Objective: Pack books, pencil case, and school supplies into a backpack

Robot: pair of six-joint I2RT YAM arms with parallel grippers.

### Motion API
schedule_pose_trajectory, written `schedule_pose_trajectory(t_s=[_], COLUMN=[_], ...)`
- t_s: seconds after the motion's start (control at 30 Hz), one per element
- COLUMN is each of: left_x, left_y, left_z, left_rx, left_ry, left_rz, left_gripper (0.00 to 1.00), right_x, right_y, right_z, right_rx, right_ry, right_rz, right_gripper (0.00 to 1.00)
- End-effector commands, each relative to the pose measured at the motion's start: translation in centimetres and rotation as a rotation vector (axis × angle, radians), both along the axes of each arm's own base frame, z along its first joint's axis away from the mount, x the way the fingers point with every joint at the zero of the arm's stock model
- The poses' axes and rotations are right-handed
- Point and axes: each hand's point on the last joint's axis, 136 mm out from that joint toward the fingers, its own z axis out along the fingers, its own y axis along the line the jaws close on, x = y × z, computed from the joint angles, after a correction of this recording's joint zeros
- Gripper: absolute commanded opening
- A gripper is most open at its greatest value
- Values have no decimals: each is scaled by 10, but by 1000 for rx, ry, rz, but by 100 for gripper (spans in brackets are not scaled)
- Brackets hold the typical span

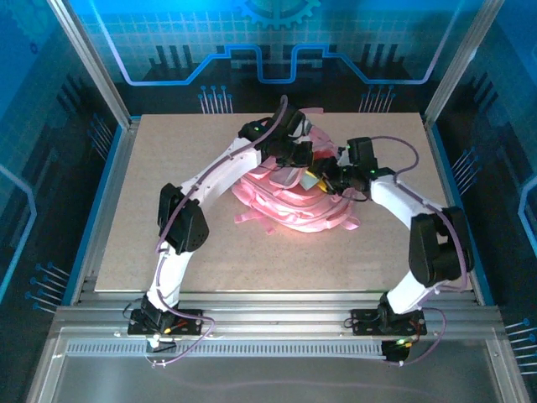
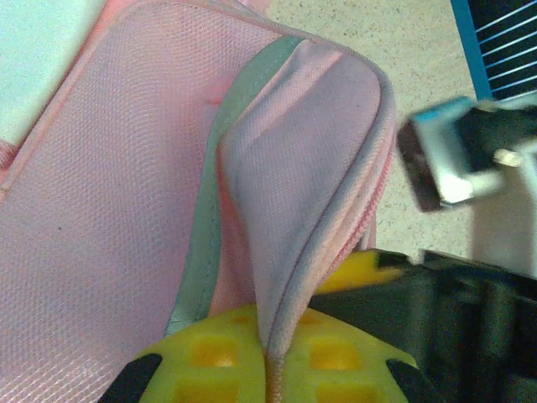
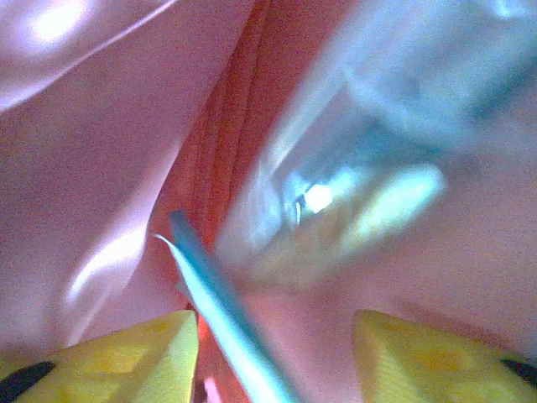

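desk [image 1: 194,269]: tan board that carries the backpack, with both arm bases at its near edge.
backpack [image 1: 294,210]: pink and crumpled, mid-desk, nearer the far edge than the near one. Straps trail toward the near edge. The arms reach into it, one from each side.
left tool [image 2: 270,369]: narrow, clamped on a piped seam of backpack fabric. The pink fold rises from between the yellow fingers [image 2: 210,361].
right tool [image 3: 275,336]: wide, yellow fingers apart, gripping nothing. It sits inside the backpack with pink lining all round.
blue piece [image 3: 214,290]: thin light-blue edge, tilted, running through the gap between the right tool's fingers. Cannot tell whether it touches either finger.
clear item [image 3: 352,201]: whitish-clear and blurred, against the lining just beyond the blue piece, inside the backpack.
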Motion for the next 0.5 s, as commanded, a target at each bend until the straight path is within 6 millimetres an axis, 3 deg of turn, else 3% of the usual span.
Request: schedule_pose_trajectory(t_s=[0.0, 0.1, 0.2, 0.27, 0.33, 0.47], left_x=[-2, -2, -2, -3, -4, -10], left_y=[-12, -16, -17, -17, -16, -6], left_z=[38, 35, 34, 35, 39, 47], left_rx=[-130, -150, -163, -170, -181, -187], left_ry=[-36, -17, -6, -1, 3, -1], left_rz=[-11, -11, 1, 6, 12, 32], left_gripper=[1, 4, 21, 33, 51, 65], right_x=[-22, -37, -50, -57, -64, -76], right_y=[-29, -47, -54, -53, -49, -29], right_z=[25, 29, 34, 38, 39, 38], right_rx=[-95, -149, -195, -204, -216, -245], right_ry=[-45, -49, -64, -71, -72, -71], right_rz=[8, -4, -9, -6, 5, 46], right_gripper=[57, 59, 61, 61, 61, 61])
